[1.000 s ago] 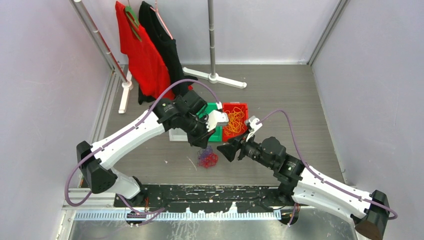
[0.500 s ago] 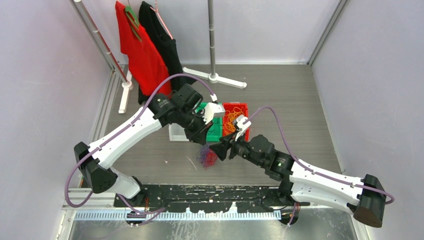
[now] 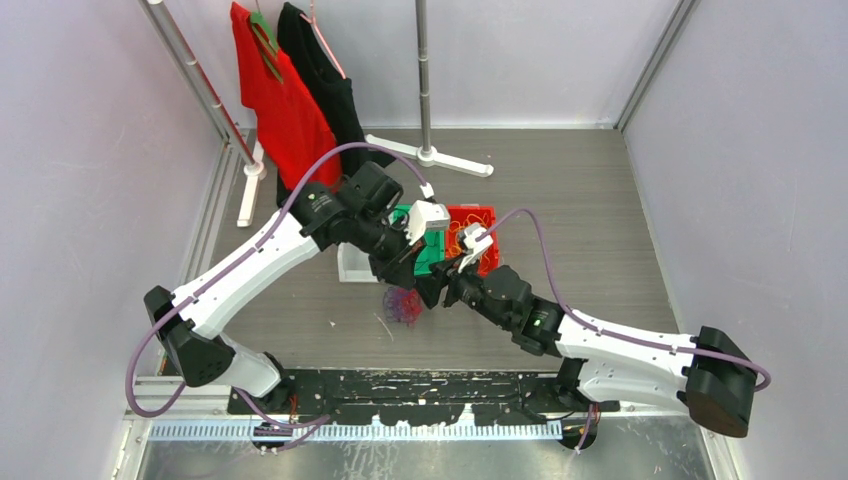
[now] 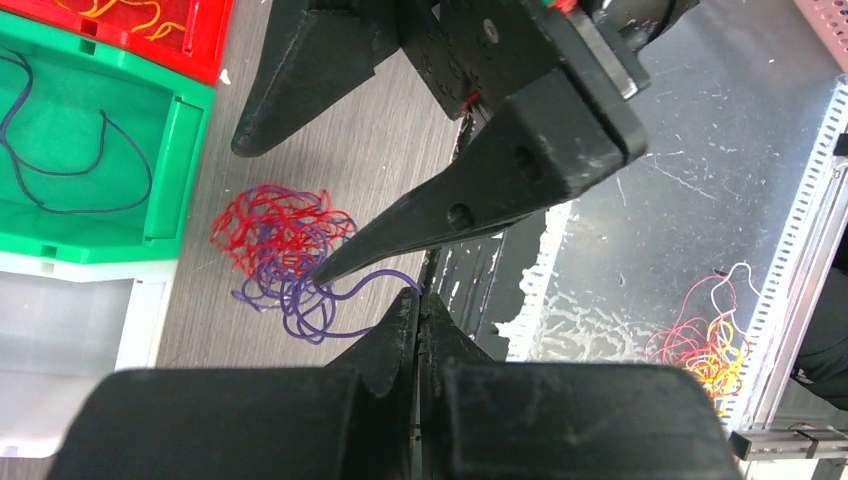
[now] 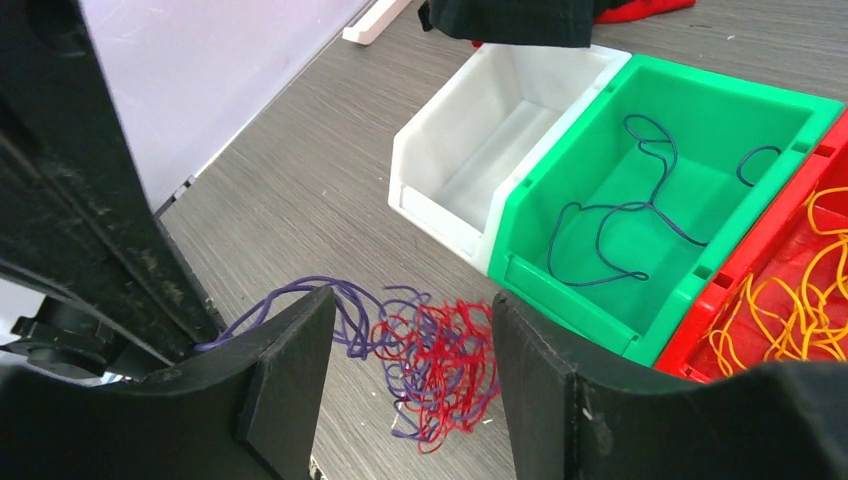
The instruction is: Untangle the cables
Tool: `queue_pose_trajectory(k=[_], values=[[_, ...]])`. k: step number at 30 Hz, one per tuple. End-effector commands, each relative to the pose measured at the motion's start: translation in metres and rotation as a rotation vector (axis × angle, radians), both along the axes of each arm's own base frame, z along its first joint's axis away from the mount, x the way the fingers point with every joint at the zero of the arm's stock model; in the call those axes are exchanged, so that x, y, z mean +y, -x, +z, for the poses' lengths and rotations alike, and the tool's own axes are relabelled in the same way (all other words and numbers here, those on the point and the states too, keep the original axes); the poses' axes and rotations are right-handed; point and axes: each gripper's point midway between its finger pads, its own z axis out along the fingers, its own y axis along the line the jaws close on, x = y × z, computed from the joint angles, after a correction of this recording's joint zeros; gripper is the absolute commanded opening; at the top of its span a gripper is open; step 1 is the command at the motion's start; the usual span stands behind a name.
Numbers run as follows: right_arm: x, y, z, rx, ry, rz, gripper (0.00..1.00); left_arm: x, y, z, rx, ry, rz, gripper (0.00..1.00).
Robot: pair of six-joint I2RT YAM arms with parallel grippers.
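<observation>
- In the air above the grey surface (image 5: 300, 180), just beside the green bin (image 5: 560, 270), you have red cable (image 5: 455, 365) and purple cable (image 5: 340, 300) tangled in one wad.
- Your left gripper (image 4: 418, 300) has its jaws pressed together on a purple cable strand (drawn out sideways from the wad).
- Your right gripper (image 5: 412, 305) has its jaws apart, straddling the wad.
- The green bin holds a loose dark cable (image 5: 620, 210); the red bin (image 5: 690, 350) holds orange cables (image 5: 790, 300).

The cables (image 5: 440, 365) are a red-and-purple wad hanging above the grey wood-grained table (image 5: 300, 190). Beside a white bin (image 5: 440, 215), the green bin (image 5: 570, 290) holds a dark purple strand (image 5: 605, 212) — the red bin (image 5: 692, 340), orange-yellow strands (image 5: 790, 300).
</observation>
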Motion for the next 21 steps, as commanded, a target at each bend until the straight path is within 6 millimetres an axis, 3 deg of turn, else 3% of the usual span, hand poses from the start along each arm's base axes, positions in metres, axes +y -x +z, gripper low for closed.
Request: queue_pose_trajectory(k=[1, 10, 15, 21], values=[[0.002, -0.006, 0.028, -0.03, -0.087, -0.037, 0.63, -0.001, 0.004, 0.028, -0.036, 0.074, -0.009, 0.0], [-0.042, 0.016, 0.026, -0.003, -0.11, -0.064, 0.64, 0.011, -0.021, 0.015, -0.137, 0.015, 0.06, 0.0], [-0.035, 0.035, 0.031, -0.017, -0.158, 0.049, 0.7, 0.009, -0.022, 0.016, -0.144, 0.023, 0.063, 0.0], [-0.012, 0.039, 0.026, 0.008, -0.126, 0.13, 0.71, 0.008, -0.026, 0.012, -0.137, 0.004, 0.077, 0.0]])
